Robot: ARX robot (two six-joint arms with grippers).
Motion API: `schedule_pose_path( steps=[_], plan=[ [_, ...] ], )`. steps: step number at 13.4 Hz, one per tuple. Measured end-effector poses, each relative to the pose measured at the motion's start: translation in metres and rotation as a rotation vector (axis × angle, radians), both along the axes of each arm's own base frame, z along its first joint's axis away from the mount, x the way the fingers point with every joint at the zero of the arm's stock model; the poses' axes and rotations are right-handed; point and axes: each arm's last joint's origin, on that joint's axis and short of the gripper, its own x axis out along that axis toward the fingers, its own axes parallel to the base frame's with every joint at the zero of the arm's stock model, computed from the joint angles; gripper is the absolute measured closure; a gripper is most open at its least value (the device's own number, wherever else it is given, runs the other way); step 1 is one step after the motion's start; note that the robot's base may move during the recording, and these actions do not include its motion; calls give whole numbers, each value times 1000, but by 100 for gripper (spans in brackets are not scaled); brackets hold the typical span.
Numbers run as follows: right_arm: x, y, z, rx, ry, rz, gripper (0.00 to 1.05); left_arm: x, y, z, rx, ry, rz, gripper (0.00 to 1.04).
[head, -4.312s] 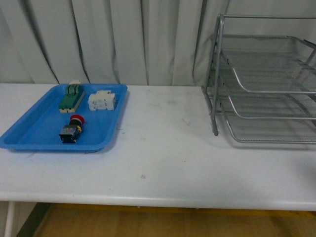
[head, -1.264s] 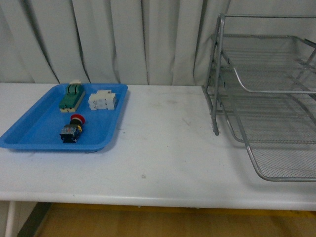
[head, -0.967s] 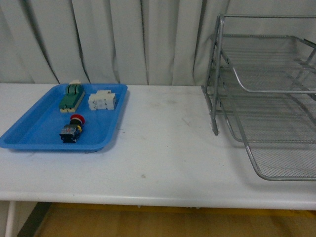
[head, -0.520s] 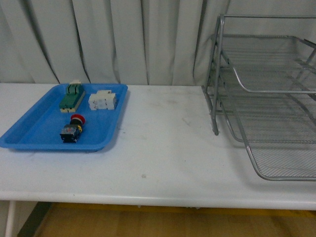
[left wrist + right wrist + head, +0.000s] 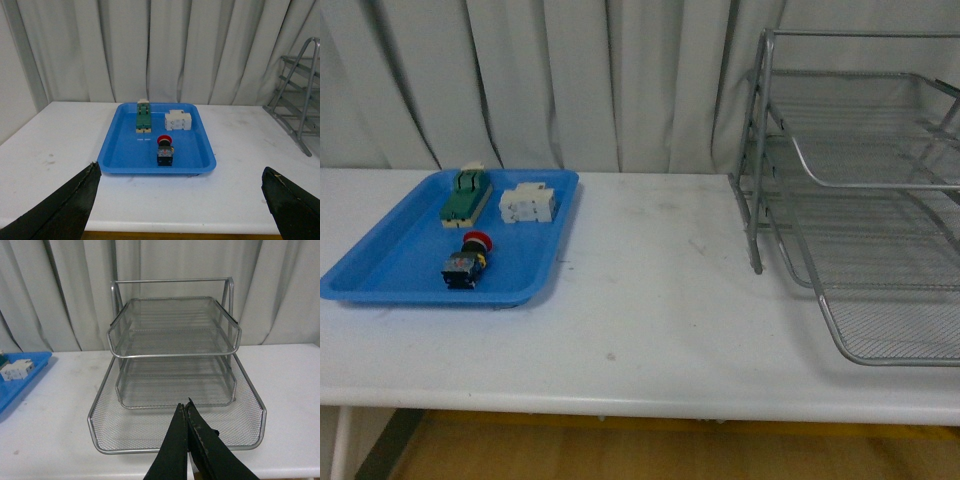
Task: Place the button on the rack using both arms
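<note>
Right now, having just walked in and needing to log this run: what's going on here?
Neither pincer holds the button yet. It lies untouched in the blue tray, and the left pincer is open, facing it from short of the tray. The right pincer is shut at the front of the rack, whose middle tier sticks out further forward than the other two.

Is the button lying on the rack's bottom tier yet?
No, the button lies in the blue tray, well apart from the rack.
</note>
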Motion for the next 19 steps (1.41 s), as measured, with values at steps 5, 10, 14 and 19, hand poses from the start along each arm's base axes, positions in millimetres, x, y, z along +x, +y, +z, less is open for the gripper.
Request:
schedule_pose_path(
  steps=[5, 10, 14, 19],
  plan=[
    [-8, 0, 0, 0, -2, 0, 103, 0, 0, 0, 0, 0, 0, 7],
    [-20, 0, -4, 0, 8, -2, 103, 0, 0, 0, 0, 0, 0, 7],
    [-20, 0, -4, -2, 8, -3, 64, 9, -2, 4, -4, 348, 141, 7],
    [-20, 0, -3, -3, 6, -3, 5, 114, 3, 28, 26, 523, 49, 7]
  ],
)
